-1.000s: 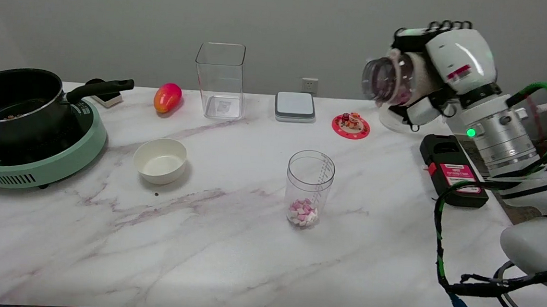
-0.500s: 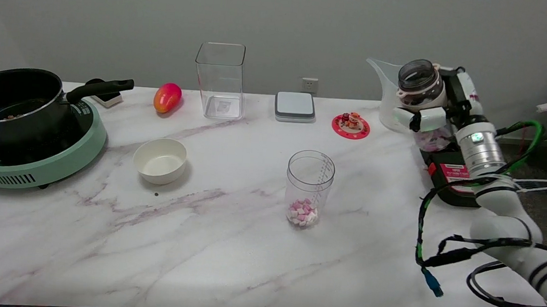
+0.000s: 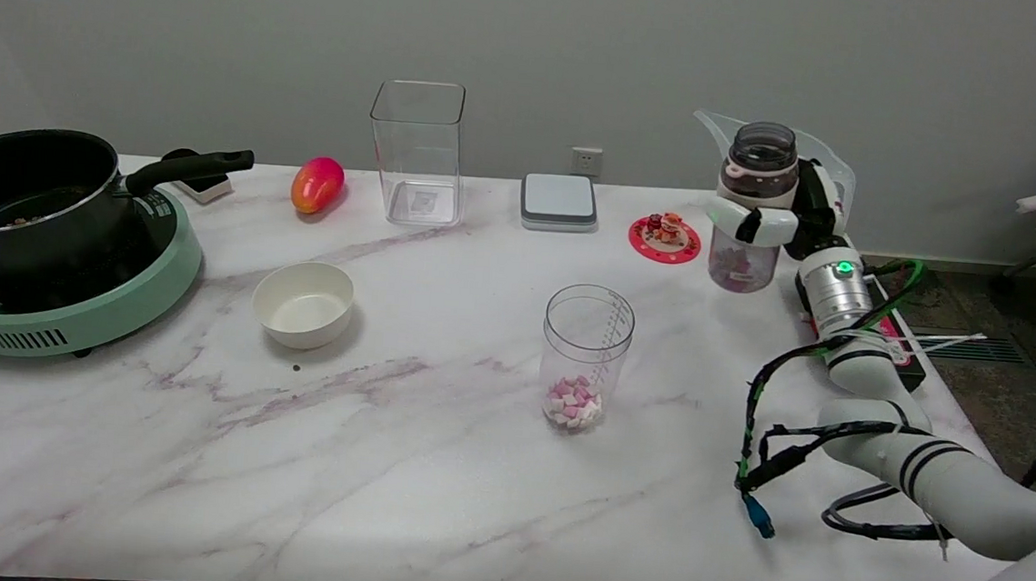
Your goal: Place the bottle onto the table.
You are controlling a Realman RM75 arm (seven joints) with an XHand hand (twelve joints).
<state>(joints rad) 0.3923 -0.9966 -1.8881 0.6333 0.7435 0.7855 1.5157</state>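
Right hand wrapped around an upright bottle, fingers closed across its middle. Bottle near the counter's far right corner, base at or just above the surface, beside a red coaster and black box.

A black pot sits on a green cooker at the far left. Near it, a white bowl. Along the far edge: mango, tall clear box, grey scale, red coaster. A clear cup holding pink bits stands mid-table.
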